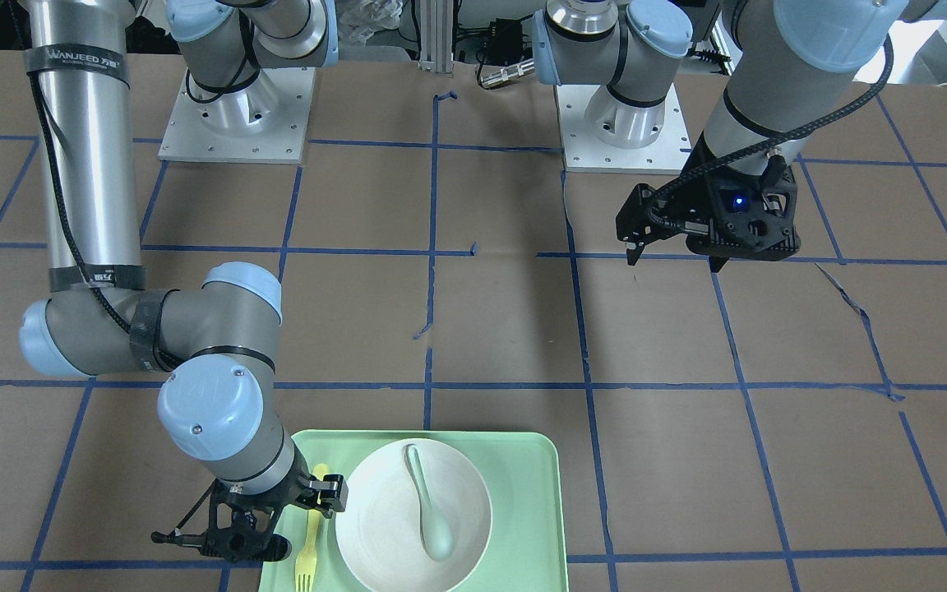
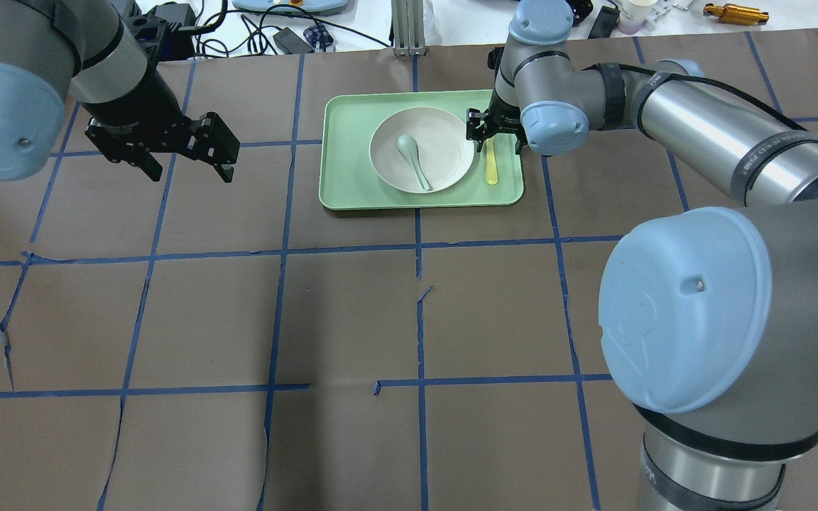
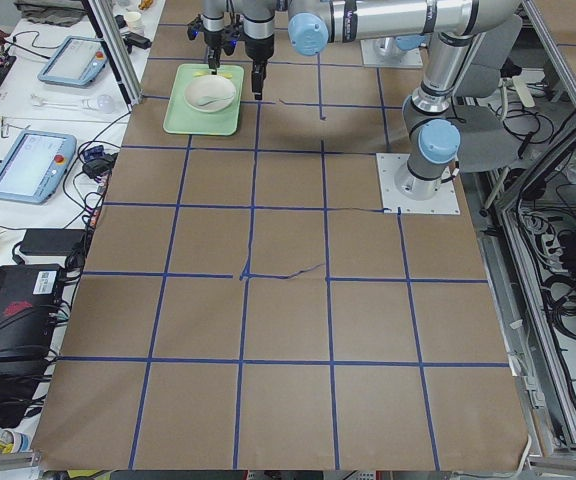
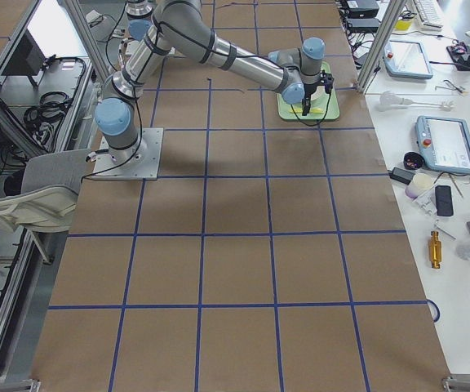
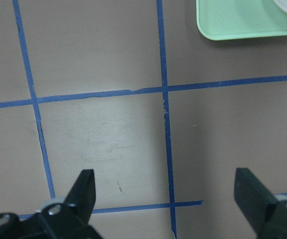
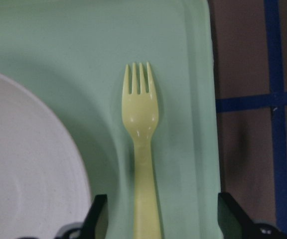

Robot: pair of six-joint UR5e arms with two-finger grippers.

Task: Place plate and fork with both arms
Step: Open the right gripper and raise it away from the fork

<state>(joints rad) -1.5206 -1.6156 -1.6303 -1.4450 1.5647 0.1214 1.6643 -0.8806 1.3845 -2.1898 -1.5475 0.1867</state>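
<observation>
We count one plate (image 1: 371,522) and one fork (image 1: 307,549), both lying on one green tray (image 1: 527,493). The fork lies just beside the plate. One spoon (image 1: 428,514) rests in the plate. The right claw (image 2: 498,140) stands open, its fingers on either side of the fork's handle. The left claw (image 5: 167,189) hangs open and empty, well apart from the tray, over the brown tabletop (image 2: 352,305), which is taped in blue squares. A cluttered side bench (image 4: 455,204) adjoins the tabletop.

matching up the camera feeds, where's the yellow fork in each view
Front-facing: the fork lies at the bottom, left of the plate, on the tray.
Overhead: upper middle, right of the plate.
Exterior left: seemingly a tiny yellow sliver at the tray's far edge.
Exterior right: too small to make out.
Left wrist: not in it; only a tray corner shows.
Right wrist: centre, tines up.
Shared landmark: the light-green tray.
</observation>
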